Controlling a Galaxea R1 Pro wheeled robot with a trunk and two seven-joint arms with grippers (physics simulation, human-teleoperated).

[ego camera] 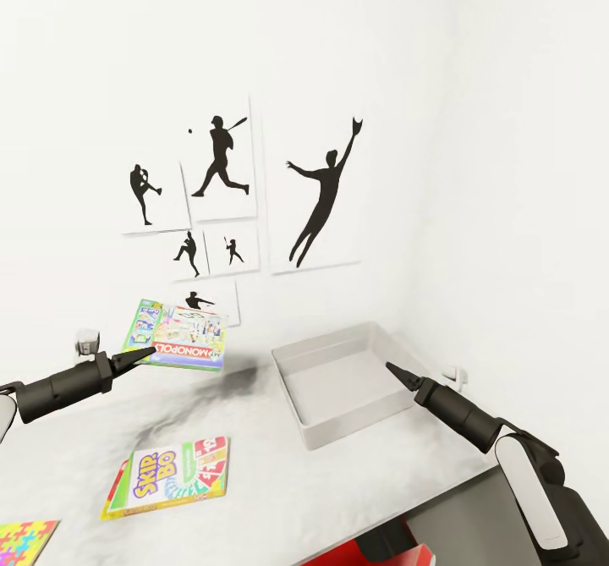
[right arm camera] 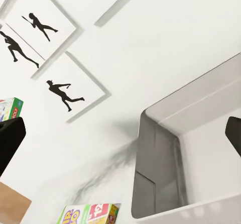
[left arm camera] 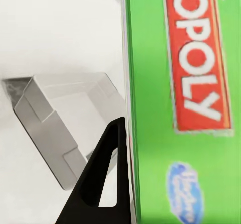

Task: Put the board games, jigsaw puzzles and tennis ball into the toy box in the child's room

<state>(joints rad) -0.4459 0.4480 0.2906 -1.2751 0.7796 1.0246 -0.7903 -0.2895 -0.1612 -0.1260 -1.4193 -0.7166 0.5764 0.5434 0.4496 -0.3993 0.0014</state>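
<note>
White table (ego camera: 254, 431) below the baseball-silhouette pictures (ego camera: 321, 185); the grey toy box (ego camera: 342, 380) sits right of centre, nothing inside it; the left gripper (ego camera: 150, 351) pinches the green Monopoly board game (ego camera: 178, 335) — lifted above the table, left of the box; the Skip-Bo board game (ego camera: 169, 475) lies near-left; a jigsaw puzzle (ego camera: 24, 542) lies at the near-left corner; the right gripper (ego camera: 392, 367) hovers over the box's right rim — its fingers are wide open.

"MONOPOLY" on green box (ego camera: 176, 335); "SKIP-BO" on yellow box (ego camera: 167, 476).
</note>
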